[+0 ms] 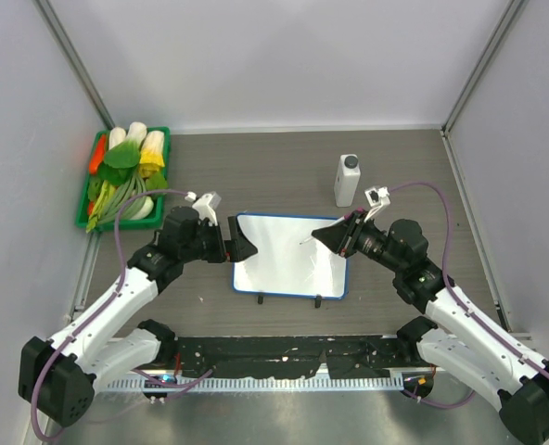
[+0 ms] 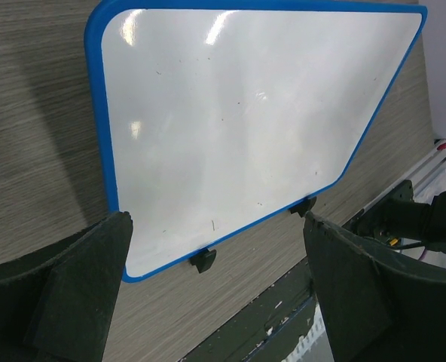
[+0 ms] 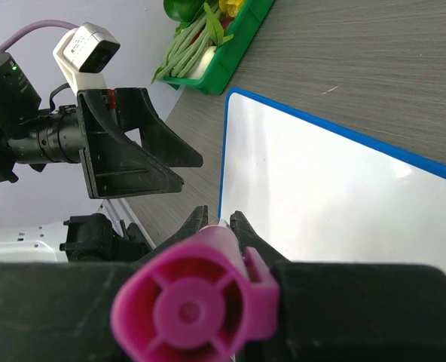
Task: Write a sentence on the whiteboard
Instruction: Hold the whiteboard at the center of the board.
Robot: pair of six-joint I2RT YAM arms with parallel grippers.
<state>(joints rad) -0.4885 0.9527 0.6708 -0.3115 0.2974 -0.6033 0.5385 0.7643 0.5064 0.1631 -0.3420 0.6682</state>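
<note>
The whiteboard lies flat on the table, white with a blue rim and two black clip feet at its near edge. It also shows in the left wrist view and the right wrist view. No sentence shows on it; the surface is blank apart from faint specks. My left gripper is open and empty at the board's left edge. My right gripper is shut on a pink marker, its tip over the board's upper middle.
A white bottle with a grey cap stands behind the board's right end. A green tray of vegetables sits at the far left, also in the right wrist view. Grey walls close in the table.
</note>
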